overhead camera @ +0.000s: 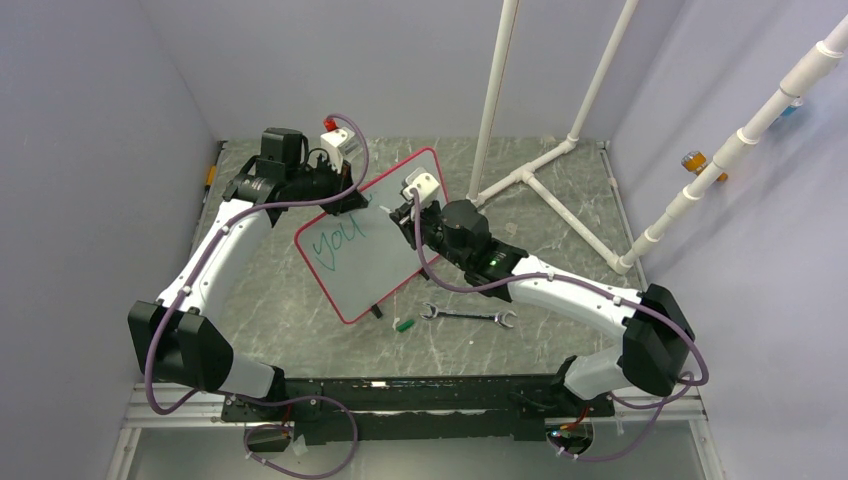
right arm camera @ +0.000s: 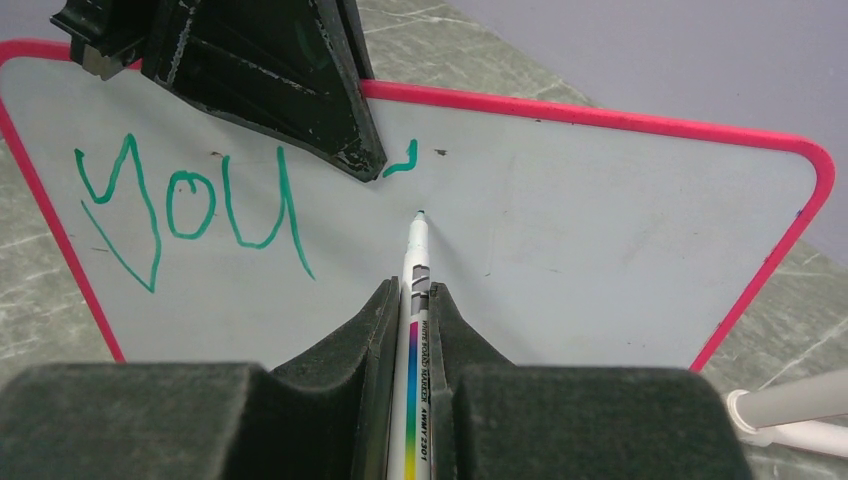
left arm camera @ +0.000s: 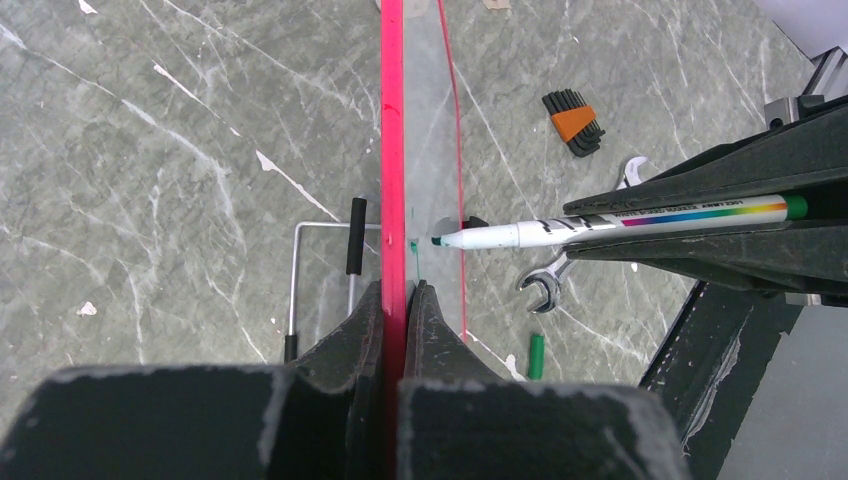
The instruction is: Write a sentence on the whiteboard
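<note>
The whiteboard stands tilted up on the grey marbled worktop, between the two arms. The left gripper is closed tight on its red top edge. The right gripper is clamped on a white marker with a rainbow-striped barrel. The marker's green tip is at the board's face, or just off it; no view settles which. The sentence so far reads "you" in green on the left half of the board, with a short green stroke up and to the right of the "u". One finger of the left gripper reaches down over the top edge next to that stroke and hides the surface under it. On the worktop in front of the board lie a wrench and, near it, a small green marker cap. A white pipe frame stands behind and to the right. In the top view the right arm's wrist covers part of the board's right side, and the marker can hardly be made out. The left wrist view sees the board edge-on and shows things the top view misses: a wire stand with a black sleeve behind the board, and a set of hex keys in an orange holder on the writing side. Only the right wrist view shows the lettering face-on.
</note>
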You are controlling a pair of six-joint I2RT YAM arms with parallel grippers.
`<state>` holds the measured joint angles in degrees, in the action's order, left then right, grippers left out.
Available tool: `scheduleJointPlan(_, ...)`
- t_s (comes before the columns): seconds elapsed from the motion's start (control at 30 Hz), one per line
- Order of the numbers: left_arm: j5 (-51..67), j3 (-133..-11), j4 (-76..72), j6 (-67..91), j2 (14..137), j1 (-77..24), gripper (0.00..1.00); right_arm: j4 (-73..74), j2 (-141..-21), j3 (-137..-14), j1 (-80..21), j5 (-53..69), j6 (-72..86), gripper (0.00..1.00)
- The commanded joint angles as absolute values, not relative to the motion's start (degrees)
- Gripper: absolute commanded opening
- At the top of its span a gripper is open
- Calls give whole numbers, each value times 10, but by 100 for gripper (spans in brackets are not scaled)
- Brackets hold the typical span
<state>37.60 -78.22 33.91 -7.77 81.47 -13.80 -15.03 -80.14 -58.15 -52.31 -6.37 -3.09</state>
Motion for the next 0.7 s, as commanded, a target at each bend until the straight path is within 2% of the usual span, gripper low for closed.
scheduleJointPlan(0.0, 271, -763, 350, -166, 818, -136, 0, -170, -803, -612, -522, -76, -41, 0)
scheduleJointPlan(0.67, 271, -763, 350, -167, 817, -136, 0, -179, -817, -619, -520, -78, -39, 0)
